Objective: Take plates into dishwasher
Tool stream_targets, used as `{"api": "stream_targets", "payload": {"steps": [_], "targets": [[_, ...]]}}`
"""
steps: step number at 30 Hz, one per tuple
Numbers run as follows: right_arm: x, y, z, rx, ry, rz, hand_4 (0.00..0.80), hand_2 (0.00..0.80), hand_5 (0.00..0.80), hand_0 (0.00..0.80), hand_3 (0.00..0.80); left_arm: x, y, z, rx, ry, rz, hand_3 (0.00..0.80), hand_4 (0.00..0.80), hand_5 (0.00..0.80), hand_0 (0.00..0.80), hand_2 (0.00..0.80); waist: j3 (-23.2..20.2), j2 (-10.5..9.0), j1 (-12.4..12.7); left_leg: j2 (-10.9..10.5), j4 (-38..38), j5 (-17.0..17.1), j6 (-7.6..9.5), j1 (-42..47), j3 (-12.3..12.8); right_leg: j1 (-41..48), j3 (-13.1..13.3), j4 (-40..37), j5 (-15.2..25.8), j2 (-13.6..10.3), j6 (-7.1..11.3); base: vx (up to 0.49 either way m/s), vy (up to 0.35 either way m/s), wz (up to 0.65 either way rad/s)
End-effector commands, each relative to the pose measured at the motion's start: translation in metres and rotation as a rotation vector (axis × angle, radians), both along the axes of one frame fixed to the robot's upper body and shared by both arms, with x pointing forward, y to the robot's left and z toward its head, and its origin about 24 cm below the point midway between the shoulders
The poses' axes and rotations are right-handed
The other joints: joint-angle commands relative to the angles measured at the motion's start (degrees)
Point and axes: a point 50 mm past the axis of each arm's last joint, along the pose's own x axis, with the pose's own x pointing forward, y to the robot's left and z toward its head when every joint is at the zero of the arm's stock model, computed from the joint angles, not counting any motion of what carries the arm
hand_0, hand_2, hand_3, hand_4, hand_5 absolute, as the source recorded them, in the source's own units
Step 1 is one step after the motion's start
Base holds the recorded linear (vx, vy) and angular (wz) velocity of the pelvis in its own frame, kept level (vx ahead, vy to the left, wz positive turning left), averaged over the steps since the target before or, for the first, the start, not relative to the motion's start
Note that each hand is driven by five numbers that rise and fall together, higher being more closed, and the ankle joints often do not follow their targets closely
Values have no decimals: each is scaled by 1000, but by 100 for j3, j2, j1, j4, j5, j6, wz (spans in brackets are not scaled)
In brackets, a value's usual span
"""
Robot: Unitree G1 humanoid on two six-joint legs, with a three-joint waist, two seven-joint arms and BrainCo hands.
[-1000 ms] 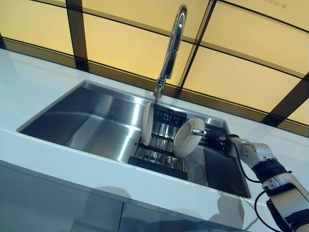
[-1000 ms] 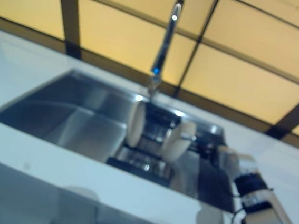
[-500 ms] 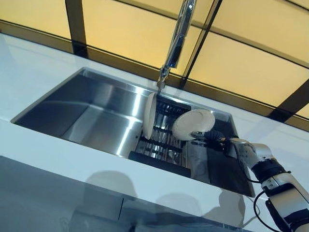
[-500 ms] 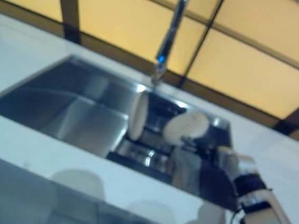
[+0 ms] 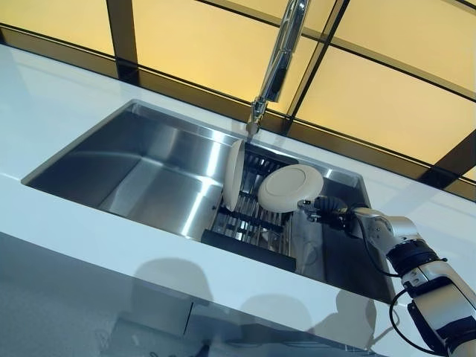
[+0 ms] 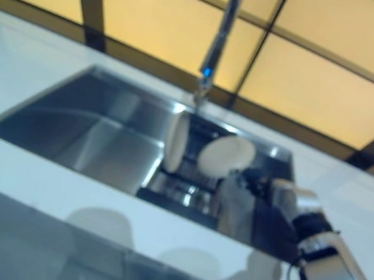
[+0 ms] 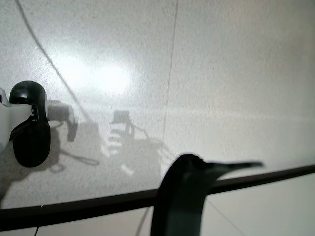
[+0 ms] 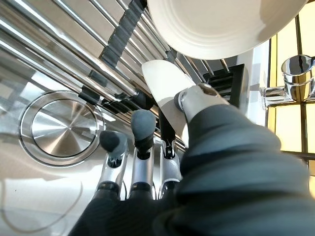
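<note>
A steel sink (image 5: 149, 175) holds a black dish rack (image 5: 249, 223) at its right end. One cream plate (image 5: 234, 175) stands upright on edge in the rack. My right hand (image 5: 327, 208) is shut on the right rim of a second cream plate (image 5: 290, 187) and holds it above the rack, its underside facing up. In the right wrist view my thumb (image 8: 197, 98) presses on the held plate's rim (image 8: 165, 86), with the fingers (image 8: 142, 125) below it and the other plate (image 8: 221, 24) beyond. My left hand shows only as a dark shape (image 7: 182, 196) over the floor.
A tall chrome tap (image 5: 279, 59) rises behind the rack. The white counter (image 5: 111, 245) runs along the sink's front edge. The sink's left half (image 5: 126, 171) holds nothing. A round drain (image 8: 59, 128) lies beside the rack.
My right hand has closed on the plate and turned it flatter. The upright plate has stayed put. The camera has shifted slightly.
</note>
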Motion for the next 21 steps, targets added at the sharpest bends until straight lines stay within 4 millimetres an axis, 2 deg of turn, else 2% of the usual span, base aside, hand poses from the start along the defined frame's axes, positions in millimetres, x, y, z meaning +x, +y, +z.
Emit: {"api": "stream_targets", "payload": {"steps": [1,21], "targets": [[9,-16,60,-111,-209,-106,800,800,800,800,800,-4,1,-2,23,22,-39,0,0,0,0,0,-220,167,81,-42,22,-503,205,205,255,-192,-32,499,-8,-169,491,0,0,0],[6,-21,91,-49,-335,-176,800,800,800,800,800,-10,-3,-6,18,59,-72,0,0,0,0,0,-542,314,-60,-72,-22,-547,207,409,313,-58,71,486,-83,-190,473,4,3,-1]]}}
